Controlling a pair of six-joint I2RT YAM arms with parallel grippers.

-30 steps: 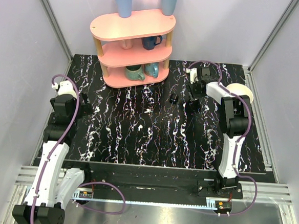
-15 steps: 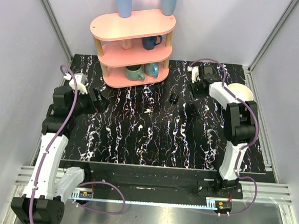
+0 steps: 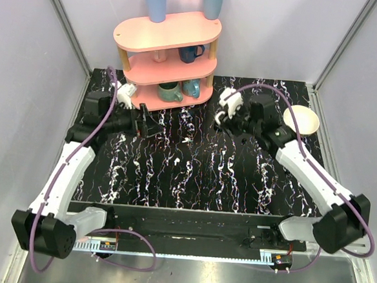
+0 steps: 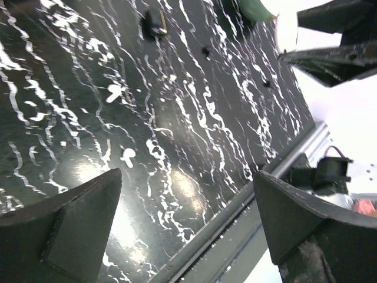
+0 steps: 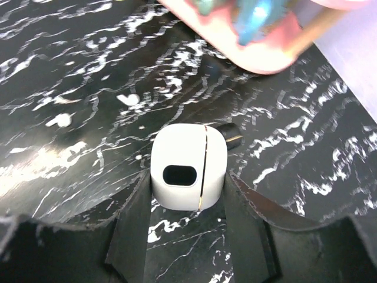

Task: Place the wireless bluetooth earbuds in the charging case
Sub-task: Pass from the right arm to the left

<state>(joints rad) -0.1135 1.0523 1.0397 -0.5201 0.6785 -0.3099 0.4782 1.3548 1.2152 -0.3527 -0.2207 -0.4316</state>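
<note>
The black, white-veined counter point(image 3: 199, 174) carries a pink shelf point(image 3: 167, 33) at its far edge. The left fingers point(image 4: 70, 230) are spread wide over bare counter, holding nothing. The right fingers point(image 5: 132, 230) pinch the white charging case point(image 5: 188, 168) between them. The wireless bluetooth earbuds point(image 5: 128, 98), two tiny white pieces, lie on the counter beyond the case, apart from each other.

Left end effector point(image 4: 187, 197) spread wide; right end effector point(image 5: 188, 197) clamped.

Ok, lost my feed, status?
Left end effector open, empty. Right end effector shut on charging case. Earbuds loose on table. Small black object near case.
</note>
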